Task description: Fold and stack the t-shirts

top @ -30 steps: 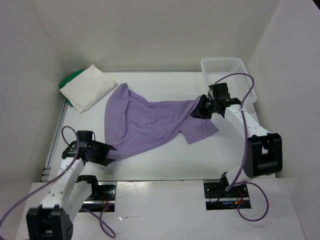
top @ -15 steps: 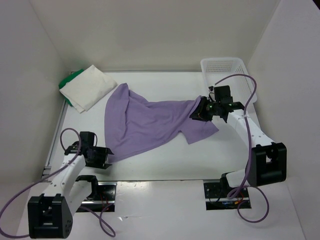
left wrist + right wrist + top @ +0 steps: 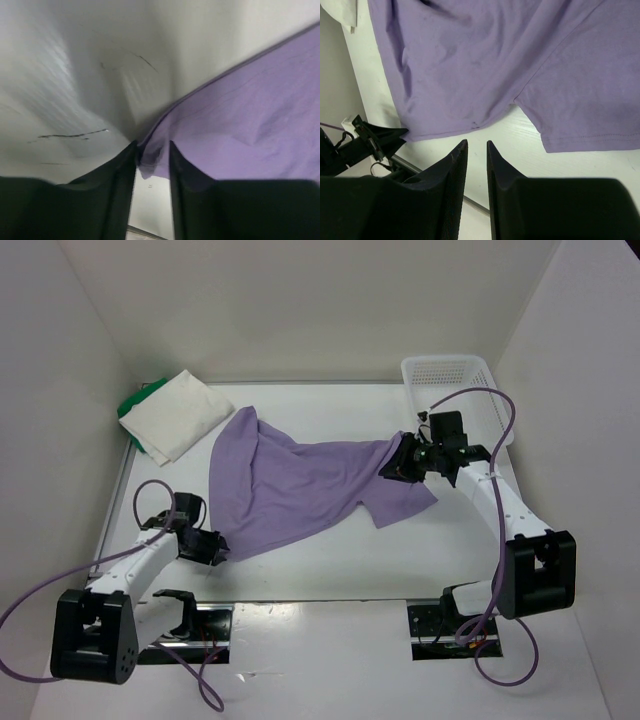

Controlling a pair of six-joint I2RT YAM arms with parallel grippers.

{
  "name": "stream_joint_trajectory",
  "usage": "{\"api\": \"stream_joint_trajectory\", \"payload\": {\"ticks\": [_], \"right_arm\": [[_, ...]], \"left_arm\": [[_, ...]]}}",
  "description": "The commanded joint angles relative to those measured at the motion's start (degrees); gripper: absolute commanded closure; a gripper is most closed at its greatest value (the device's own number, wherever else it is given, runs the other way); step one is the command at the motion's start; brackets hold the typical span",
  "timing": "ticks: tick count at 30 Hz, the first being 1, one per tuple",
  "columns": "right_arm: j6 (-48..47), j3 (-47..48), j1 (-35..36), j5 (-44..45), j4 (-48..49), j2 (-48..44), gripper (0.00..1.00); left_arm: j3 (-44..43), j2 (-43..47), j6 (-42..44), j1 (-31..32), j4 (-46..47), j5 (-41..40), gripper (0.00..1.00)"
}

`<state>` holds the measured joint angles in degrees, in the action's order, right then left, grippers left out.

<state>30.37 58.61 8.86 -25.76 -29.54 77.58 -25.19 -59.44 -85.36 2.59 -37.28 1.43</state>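
Observation:
The lavender t-shirt (image 3: 295, 485) lies spread across the middle of the table, rumpled along its far side. Folded at the back left, the cream-white t-shirt (image 3: 175, 415) lies on the green t-shirt (image 3: 130, 404), of which only an edge shows. My left gripper (image 3: 218, 548) is low at the lavender shirt's near-left corner. In the left wrist view its fingers straddle that corner (image 3: 152, 159) with a narrow gap between them. My right gripper (image 3: 393, 467) hovers over the shirt's right sleeve (image 3: 590, 100), its jaws a little apart and nothing between them.
A white mesh basket (image 3: 450, 375) stands at the back right corner. White walls close in the table on the left, back and right. The table's near edge has a metal rail (image 3: 420, 172).
My left gripper has dropped and slid toward the lavender shirt's near-left corner, and its jaws have narrowed around it. The right gripper shifted slightly right, then held still.

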Motion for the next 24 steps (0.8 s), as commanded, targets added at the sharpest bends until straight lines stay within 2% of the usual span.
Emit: {"api": "stream_joint_trajectory", "payload": {"ticks": [1, 2, 3, 6, 10, 15, 17, 20, 24], "right_arm": [[-0.40, 2.74, 0.63, -0.61, 0.81, -1.47, 0.73], [-0.40, 3.35, 0.63, -0.09, 0.80, -1.47, 0.73], [-0.40, 3.35, 0.63, -0.08, 0.80, -0.95, 0.73], [-0.40, 3.35, 0.63, 1.05, 0.27, -0.94, 0.72], [-0.40, 1.25, 0.63, 3.95, -0.34, -0.33, 0.58], [0.74, -2.26, 0.01, 11.15, -1.40, -0.33, 0.45], [1.45, -3.50, -0.51, 12.92, -2.01, -0.33, 0.43], [2.85, -5.78, -1.04, 15.73, -2.01, -0.85, 0.42], [3.99, -6.49, -1.04, 17.06, -2.54, 0.72, 0.40]], "left_arm": [[-2.31, -2.00, 0.99, 1.19, 3.17, -2.22, 0.65], [-2.32, -2.69, 0.99, 1.19, 3.18, -2.22, 0.69], [-2.32, -2.70, 0.99, 1.19, 3.87, -2.22, 0.80], [-4.68, -1.38, 1.60, 1.19, 4.67, -3.62, 0.90], [-9.43, -2.61, 7.30, -1.18, 4.67, -4.16, 1.00], [-20.85, -8.12, 18.81, -8.65, 8.27, -6.17, 1.00], [-26.89, -13.12, 23.19, -10.14, 11.07, -6.45, 1.00], [-30.43, -20.33, 26.55, -15.57, 16.17, -0.21, 1.00], [-35.01, -25.98, 30.69, -19.20, 19.17, 0.94, 1.00]]}}
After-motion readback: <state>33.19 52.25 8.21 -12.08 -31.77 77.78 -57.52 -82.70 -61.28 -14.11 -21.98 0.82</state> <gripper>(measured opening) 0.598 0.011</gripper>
